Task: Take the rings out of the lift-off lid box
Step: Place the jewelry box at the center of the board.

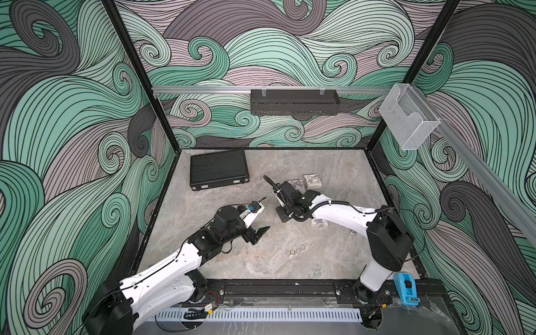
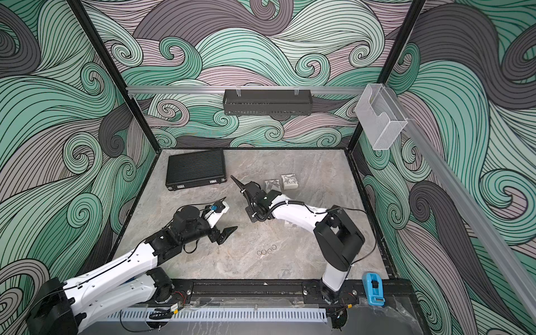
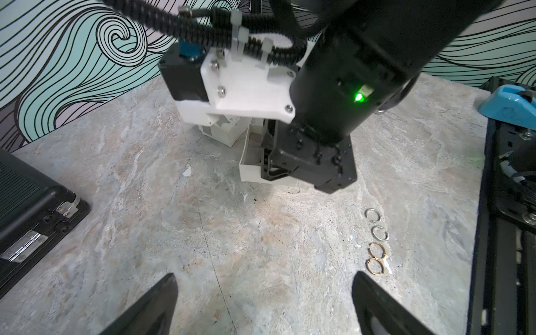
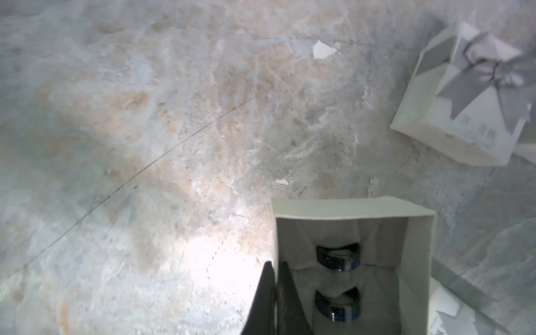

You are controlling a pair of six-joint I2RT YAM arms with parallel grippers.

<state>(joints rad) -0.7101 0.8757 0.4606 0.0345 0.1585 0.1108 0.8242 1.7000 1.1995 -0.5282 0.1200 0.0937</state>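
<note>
– Fingers on left gripper (image 3: 264,275) spread, holding nothing, over table (image 3: 203,232). Four thin rings (image 3: 372,232) lie in a row near it.
– Right gripper (image 4: 274,264)?
– Pinching box (image 4: 348,207) wall, farther back. Two black rings (image 4: 338,258) inside the box.

Soft, even light; both top views sharp.
Right wrist view is fairly sharp, with a bright glare patch on the table (image 4: 220,255).

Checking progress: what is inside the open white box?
Two black rings lie inside the open white box. The right claw, pinching its wall, hides part of the interior; nothing else shows.
</note>
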